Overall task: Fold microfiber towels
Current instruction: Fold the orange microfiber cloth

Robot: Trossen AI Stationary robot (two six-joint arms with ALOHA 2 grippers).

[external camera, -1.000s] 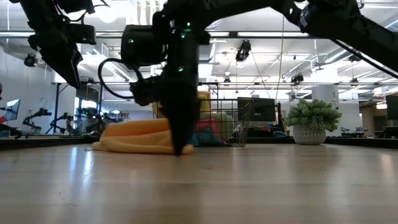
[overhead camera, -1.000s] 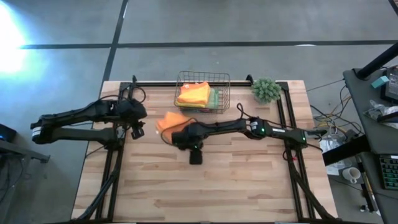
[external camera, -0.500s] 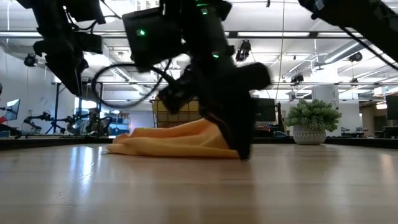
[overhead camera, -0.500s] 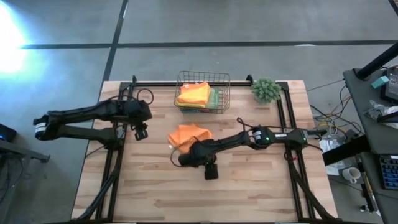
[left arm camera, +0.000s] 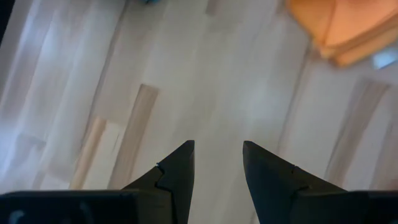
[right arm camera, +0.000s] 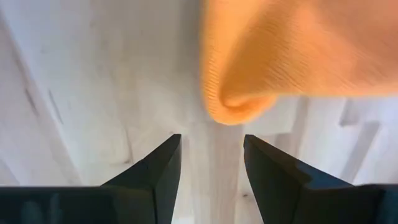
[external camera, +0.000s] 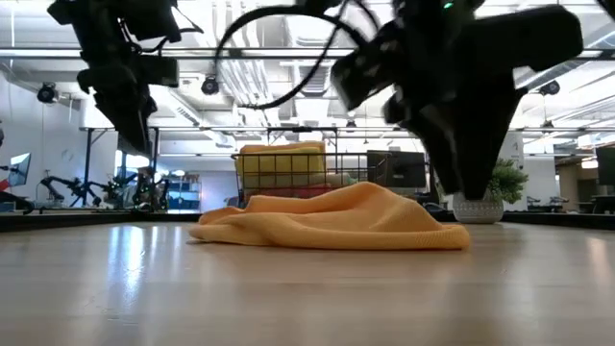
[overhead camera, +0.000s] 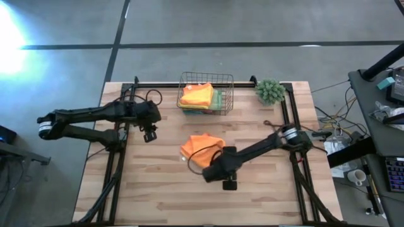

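An orange microfiber towel (overhead camera: 201,149) lies crumpled on the wooden table (overhead camera: 158,195) near its middle. It is a low heap in the low view (external camera: 336,219). My right gripper (overhead camera: 218,169) points down just off the towel's near right corner (right arm camera: 239,109), above the table. Its fingers are open, with only bare wood between them (right arm camera: 211,140). My left gripper (overhead camera: 150,134) hovers open over bare wood at the towel's left (left arm camera: 217,146). The towel's edge (left arm camera: 348,28) shows ahead of it. More towels (overhead camera: 197,94) lie in a wire basket (overhead camera: 205,79).
The wire basket stands at the table's far edge, holding an orange-yellow towel with a green one (overhead camera: 218,98) beside it. A small green spiky plant (overhead camera: 270,91) sits at the far right. Bare wood lies near and to the left of the towel.
My right gripper has travelled toward the table's near right. The orange towel slid with it from beside the basket to the middle and stretched out longer. The gripper's tips, low at the table before, now stand above it. My left gripper has eased toward the towel.
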